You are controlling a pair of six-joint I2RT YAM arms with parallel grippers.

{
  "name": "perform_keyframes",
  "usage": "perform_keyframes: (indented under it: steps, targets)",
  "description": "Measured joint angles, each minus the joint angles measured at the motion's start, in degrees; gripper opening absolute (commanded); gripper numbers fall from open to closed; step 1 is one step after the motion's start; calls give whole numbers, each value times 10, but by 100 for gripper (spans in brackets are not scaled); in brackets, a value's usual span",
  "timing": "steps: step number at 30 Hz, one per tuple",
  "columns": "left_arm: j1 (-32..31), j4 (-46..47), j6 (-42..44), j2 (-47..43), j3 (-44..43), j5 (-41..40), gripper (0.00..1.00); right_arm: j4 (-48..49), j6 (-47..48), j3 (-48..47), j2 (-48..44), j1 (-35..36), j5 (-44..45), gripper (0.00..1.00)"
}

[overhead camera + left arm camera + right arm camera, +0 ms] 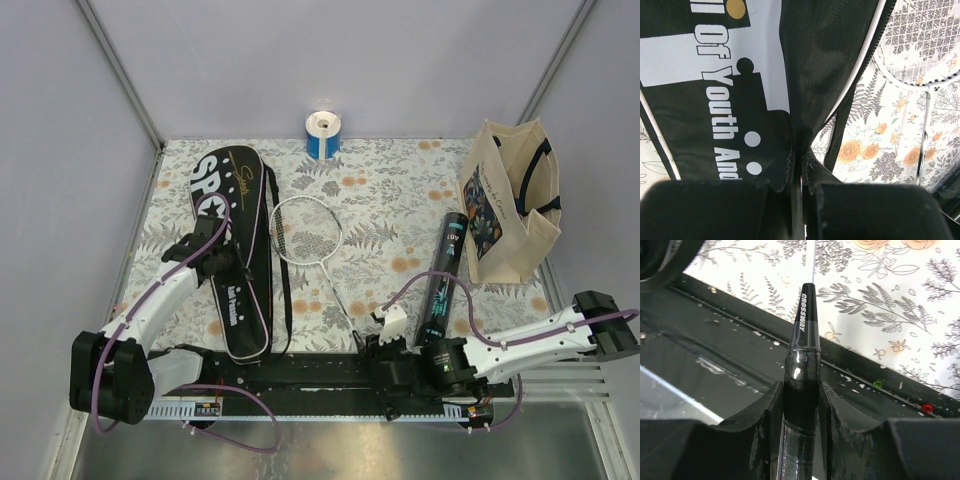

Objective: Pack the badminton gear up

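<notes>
Right gripper (pixel 801 405) clamps the glossy black handle of a thin white-framed badminton racket (pixel 307 230) at the near edge of the floral-print table (pixel 400 190), with the handle's tapered "CROSSWAY" cone pointing away from the jaws. To its left, the left gripper (pixel 797 187) is closed tight on a pinched fold of the long black fabric racket cover (pixel 238 210). The cover lies lengthwise on the table with its white lettering up and its rounded end farthest from the arms. The racket's oval head rests flat just beside the cover's right edge, and its thin shaft runs back toward the right gripper. Farther right, a black cylindrical tube (pixel 445 275) lies on the cloth, close to a cream tote bag with dark handles (pixel 505 215) at the table's right side. At the back wall stands a short blue-and-white roll (pixel 323 134).
</notes>
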State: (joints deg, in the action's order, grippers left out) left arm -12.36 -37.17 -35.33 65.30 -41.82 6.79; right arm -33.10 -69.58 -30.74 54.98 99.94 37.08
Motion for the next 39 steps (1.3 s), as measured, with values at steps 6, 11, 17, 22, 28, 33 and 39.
perform_keyframes:
  steps: [6,11,17,22,28,33,39]
  targets:
    - [0,1,-4,0,-3,0,0,0,4,0,51,1,15,0]
    - [0,0,-8,5,-3,-2,0,-12,23,-24,70,1,16,0]
    - [1,-8,-12,27,-24,-30,0,-13,21,-31,-2,1,27,0]
    - [7,-7,-12,56,-52,-48,0,6,19,0,-79,1,29,0]
    - [15,-10,-12,80,-62,-79,0,19,21,22,-103,1,28,0]
    - [23,-17,-12,92,-66,-93,0,43,32,28,-130,1,29,0]
    - [23,-4,-20,110,-63,-78,0,116,75,35,-121,2,26,0]
